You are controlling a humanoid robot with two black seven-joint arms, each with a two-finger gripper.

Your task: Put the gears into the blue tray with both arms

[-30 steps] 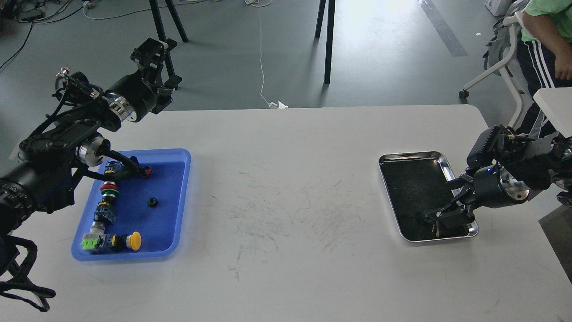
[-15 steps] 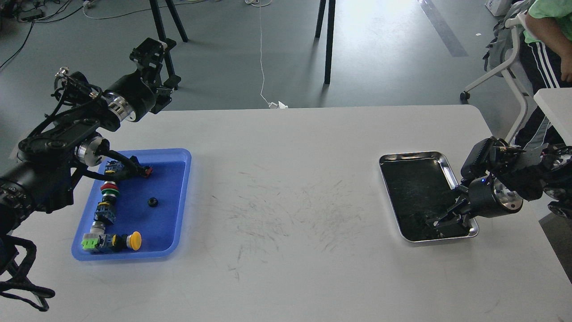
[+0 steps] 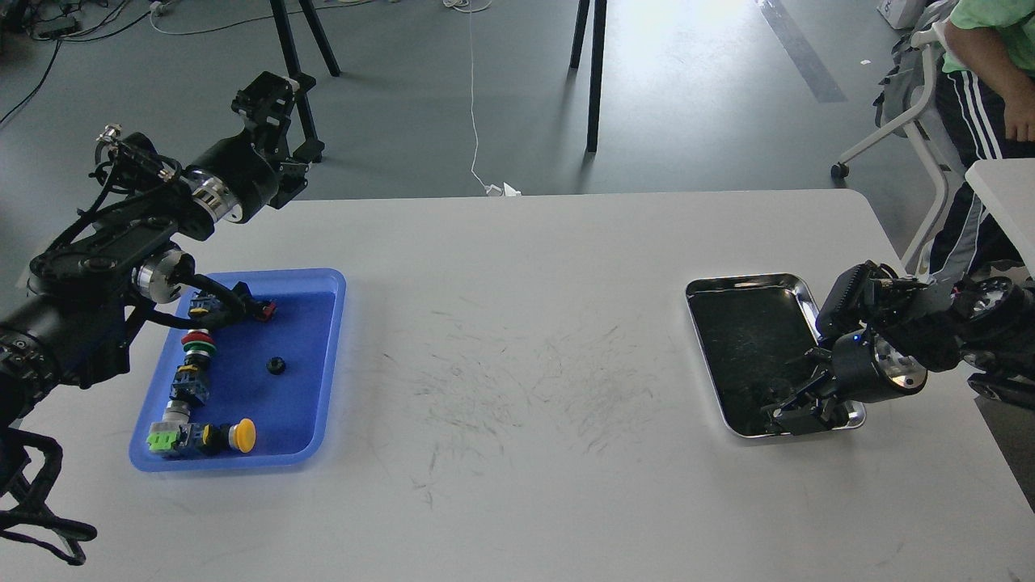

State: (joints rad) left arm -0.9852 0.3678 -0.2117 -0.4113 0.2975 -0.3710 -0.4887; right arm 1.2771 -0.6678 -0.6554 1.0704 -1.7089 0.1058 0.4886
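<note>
The blue tray lies at the table's left. One small black gear rests on its floor, apart from the coloured push-button switches lined along its left side. My left gripper hangs high beyond the tray's far end, over the table's back edge; its fingers read as one dark mass. My right gripper is down at the near end of the silver tray. Its dark fingers merge with the tray's dark inside. Any gear between them is hidden.
A person in a green shirt stands by a wheeled chair at the far right, beside the corner of a second white table. Black stand legs rise behind the table. The scuffed white tabletop stretches between the trays.
My right gripper has slid left and lower toward the silver tray's near edge. The left arm has drifted very slightly left. The gear in the blue tray has stayed put.
</note>
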